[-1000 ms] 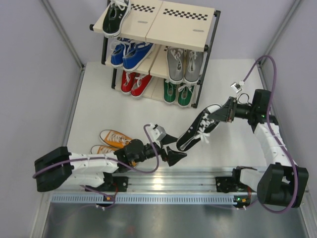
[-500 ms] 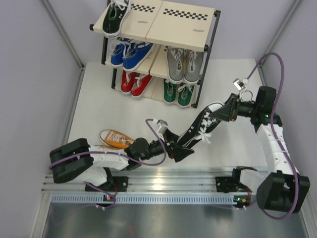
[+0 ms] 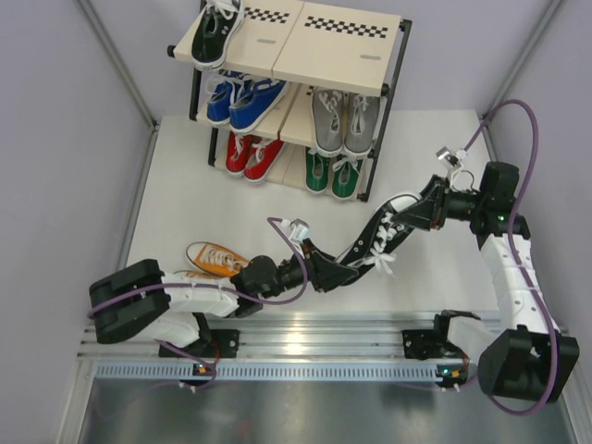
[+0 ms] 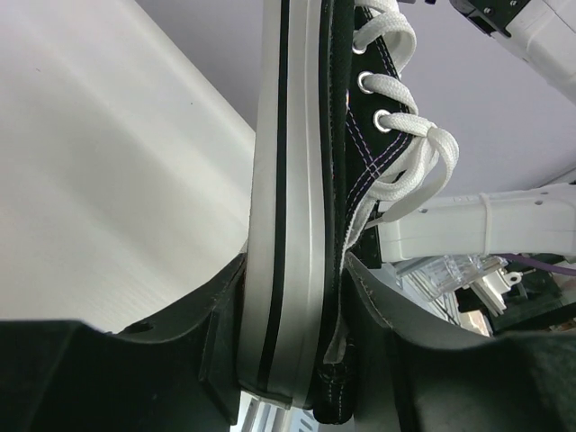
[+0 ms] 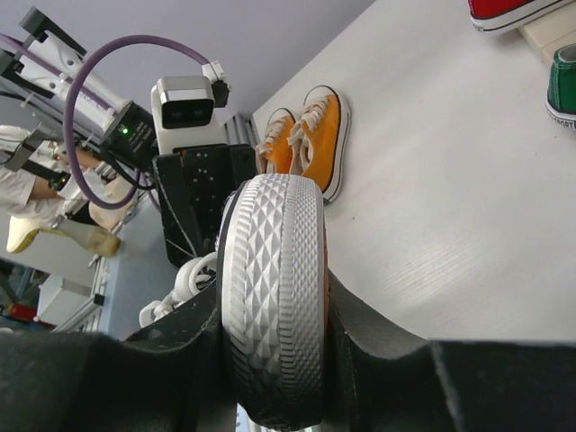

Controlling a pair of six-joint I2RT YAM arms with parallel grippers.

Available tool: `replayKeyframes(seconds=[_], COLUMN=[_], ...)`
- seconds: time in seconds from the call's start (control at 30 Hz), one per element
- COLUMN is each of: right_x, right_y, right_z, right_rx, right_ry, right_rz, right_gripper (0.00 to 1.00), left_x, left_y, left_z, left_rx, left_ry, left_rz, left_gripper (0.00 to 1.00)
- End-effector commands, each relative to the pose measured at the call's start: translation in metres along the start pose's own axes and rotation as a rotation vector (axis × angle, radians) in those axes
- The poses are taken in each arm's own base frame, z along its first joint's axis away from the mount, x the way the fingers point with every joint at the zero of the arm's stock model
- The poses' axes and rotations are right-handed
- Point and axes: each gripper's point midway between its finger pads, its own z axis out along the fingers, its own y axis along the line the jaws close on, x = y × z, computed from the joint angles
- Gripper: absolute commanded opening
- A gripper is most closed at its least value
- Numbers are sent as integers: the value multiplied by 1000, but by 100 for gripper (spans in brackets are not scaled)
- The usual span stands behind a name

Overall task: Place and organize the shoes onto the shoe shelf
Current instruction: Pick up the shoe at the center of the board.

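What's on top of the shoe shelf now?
One black sneaker, at the left end of the top panel of the shoe shelf; nothing else shows there. The panel covers the back of the tier below, so the heels of the blue shoes and grey shoes are hidden.

Slides rightward from lower centre of the overhead frame with the left gripper [image 3: 340,274], narrowing from wide open to a pinch on both sides of the lower-left end of the black shoe [image 3: 379,233]. Raises that shoe slightly with the right gripper [image 3: 425,211], swinging the elbow upward.
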Motion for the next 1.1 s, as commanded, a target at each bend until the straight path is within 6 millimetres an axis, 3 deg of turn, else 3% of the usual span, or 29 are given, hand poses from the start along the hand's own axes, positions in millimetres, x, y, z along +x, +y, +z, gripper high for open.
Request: replayKeyframes(seconds=[0.0, 0.13, 0.2, 0.3, 0.33, 0.67, 0.83, 1.07], right_x=[-6, -4, -4, -5, -4, -6, -20, -26], right_y=[26, 24, 22, 21, 21, 16, 18, -8], right_z=[-2, -2, -1, -1, -1, -2, -14, -44], right_rx=[-70, -56, -48, -41, -39, 16, 139, 268], right_ry=[1, 0, -1, -3, -2, -10, 0, -66], right_rz=[-70, -88, -92, -99, -93, -157, -265, -326], right_gripper=[0, 5, 21, 35, 48, 96, 99, 99], left_x=[-34, -22, -21, -21, -23, -23, -38, -72], left_y=[-35, -32, -32, -32, -31, -27, -30, -41], left_z=[-2, -5, -8, -18, -22, -39, -49, -72], left_rx=[101, 64, 61, 45, 38, -1, -30, -93], left_ry=[-106, -27, -13, -17, -27, -39, -77, -114], left_rz=[-10, -46, -63, -104, -115, -239, -219, -145], left_gripper=[0, 0, 0, 0, 0, 0, 0, 0])
